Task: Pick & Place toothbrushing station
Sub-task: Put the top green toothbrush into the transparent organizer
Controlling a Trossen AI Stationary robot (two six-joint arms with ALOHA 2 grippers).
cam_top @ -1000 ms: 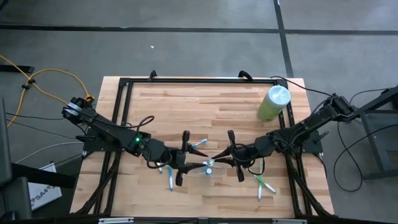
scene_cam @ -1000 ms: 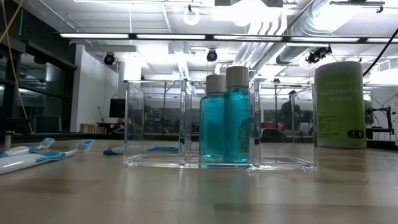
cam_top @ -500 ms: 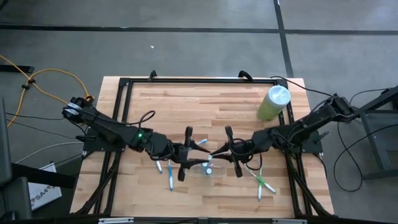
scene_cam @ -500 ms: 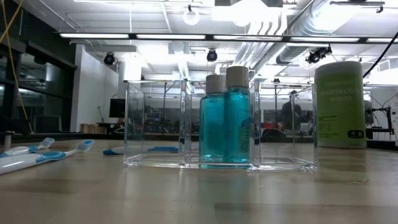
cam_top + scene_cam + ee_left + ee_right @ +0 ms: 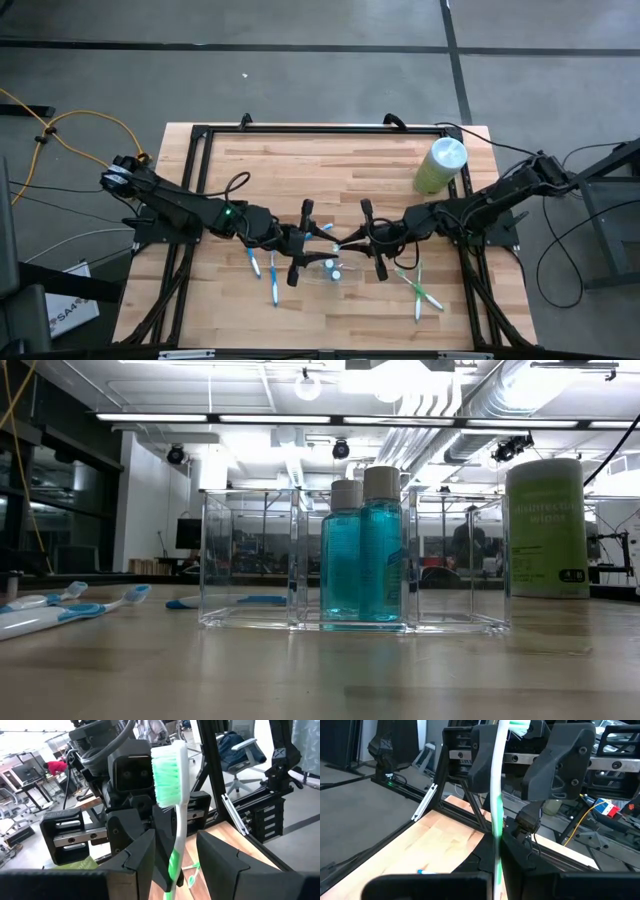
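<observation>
The wrist views show that the right hand (image 5: 496, 851) clamps a green toothbrush (image 5: 172, 795), whose head stands between the left hand's (image 5: 174, 851) parted fingers. The low view shows the toothbrushing station (image 5: 250, 560), mid-worktop near the front edge, holding two teal bottles (image 5: 361, 555).

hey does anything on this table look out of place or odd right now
Mostly the loose brushes. Blue toothbrushes and green ones lie scattered on the wood outside the clear tray, where only two teal bottles stand. One green toothbrush is pinched by the right gripper between the left gripper's open jaws. Nothing spilled or broken.
</observation>
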